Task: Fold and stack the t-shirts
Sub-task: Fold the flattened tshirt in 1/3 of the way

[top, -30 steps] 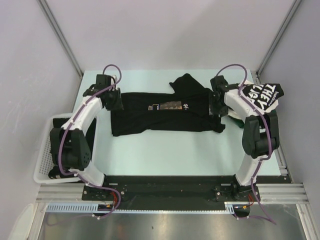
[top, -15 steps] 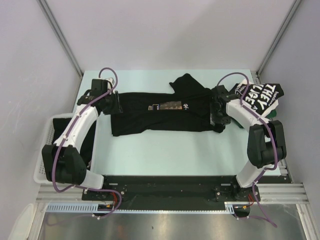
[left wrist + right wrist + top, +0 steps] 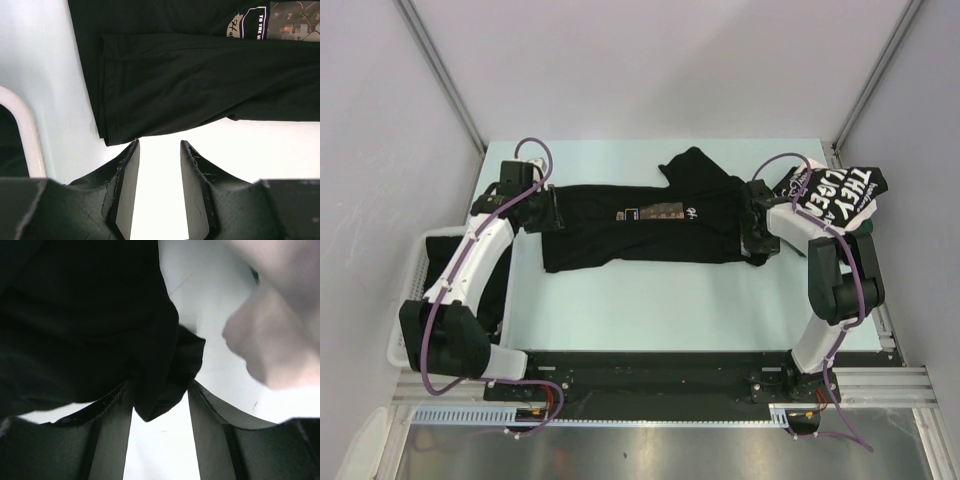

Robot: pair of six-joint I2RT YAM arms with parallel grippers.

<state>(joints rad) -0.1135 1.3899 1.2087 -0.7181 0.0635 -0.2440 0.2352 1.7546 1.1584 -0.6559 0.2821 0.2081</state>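
Observation:
A black t-shirt (image 3: 650, 225) with a small chest print lies spread lengthwise across the table, one sleeve sticking up at the back. My left gripper (image 3: 550, 212) sits at its left end; in the left wrist view this gripper (image 3: 159, 145) is open and empty, its tips just short of the folded hem (image 3: 200, 75). My right gripper (image 3: 757, 238) is at the shirt's right end, open (image 3: 160, 385), with a loose corner of black fabric (image 3: 165, 390) hanging between its fingertips, not clamped. A second t-shirt (image 3: 845, 192) with big white lettering lies bunched at the table's right edge.
A white mesh basket (image 3: 402, 320) stands off the table's left edge with dark cloth inside; its rim (image 3: 25, 130) shows beside my left fingers. A blurred pale shape (image 3: 280, 340) fills the right wrist view's upper right. Grey walls enclose the table.
The left arm has swung outward and its gripper has drawn back a little toward the shirt's left edge. The right arm's elbow has shifted, its gripper staying at the right end. Both jaws have widened slightly.

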